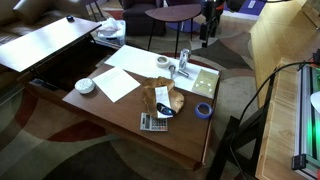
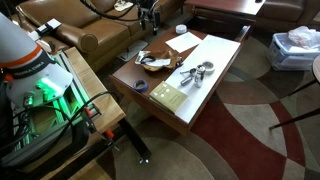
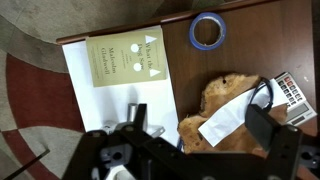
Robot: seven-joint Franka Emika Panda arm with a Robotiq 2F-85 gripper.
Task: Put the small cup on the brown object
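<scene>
The brown object (image 1: pixel 160 96) is a lumpy tan thing near the middle of the wooden coffee table (image 1: pixel 185 138). It also shows in an exterior view (image 2: pixel 155 62) and in the wrist view (image 3: pixel 228 100), with a white slip lying on it. A small white cup (image 1: pixel 85 86) stands upright at one table corner, also seen in an exterior view (image 2: pixel 180 30); it is out of the wrist view. My gripper (image 3: pixel 200 122) is open and empty. It hangs high above the table, over the brown object's side, visible in both exterior views (image 1: pixel 205 30) (image 2: pixel 150 18).
Metal measuring cups (image 1: pixel 180 68) lie on white paper beside a pale green book (image 3: pixel 125 60). A blue tape roll (image 3: pixel 207 31) and a calculator (image 3: pixel 292 95) flank the brown object. Loose white sheets (image 1: pixel 118 84) lie near the cup. Sofas and a second table surround the area.
</scene>
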